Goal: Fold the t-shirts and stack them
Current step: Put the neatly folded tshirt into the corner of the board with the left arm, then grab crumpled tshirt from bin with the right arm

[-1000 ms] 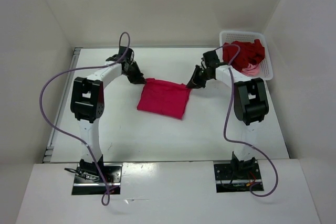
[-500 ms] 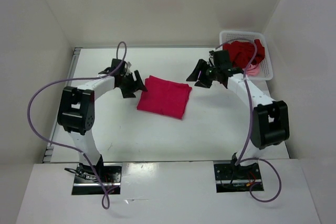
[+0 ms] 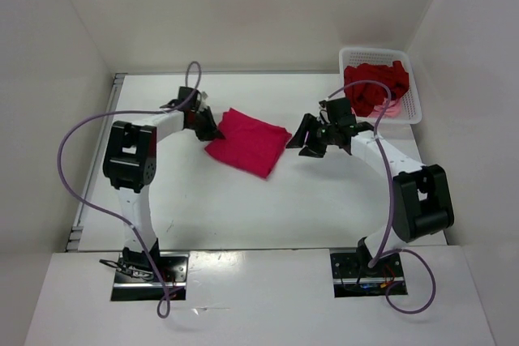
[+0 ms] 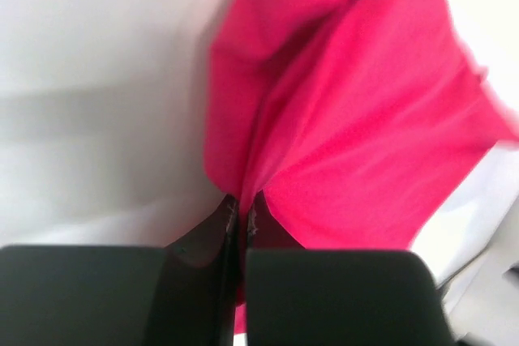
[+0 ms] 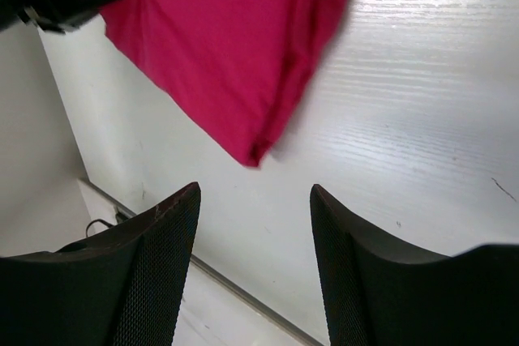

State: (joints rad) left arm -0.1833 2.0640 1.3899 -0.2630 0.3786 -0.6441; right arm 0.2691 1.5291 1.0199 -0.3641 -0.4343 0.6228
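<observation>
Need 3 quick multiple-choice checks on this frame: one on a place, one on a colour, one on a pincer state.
1. The white mesh basket sits at: A) the table's far right corner B) its near left corner C) its centre.
2. The folded t-shirt on the table is: A) light pink B) white C) magenta-red.
3. The right pincer is: A) shut on the t-shirt B) open, holding nothing C) shut, empty.
Key: 1 A, the top view shows it in that corner; 2 C, both wrist views show that colour; 3 B, its fingers stand apart over bare table.
</observation>
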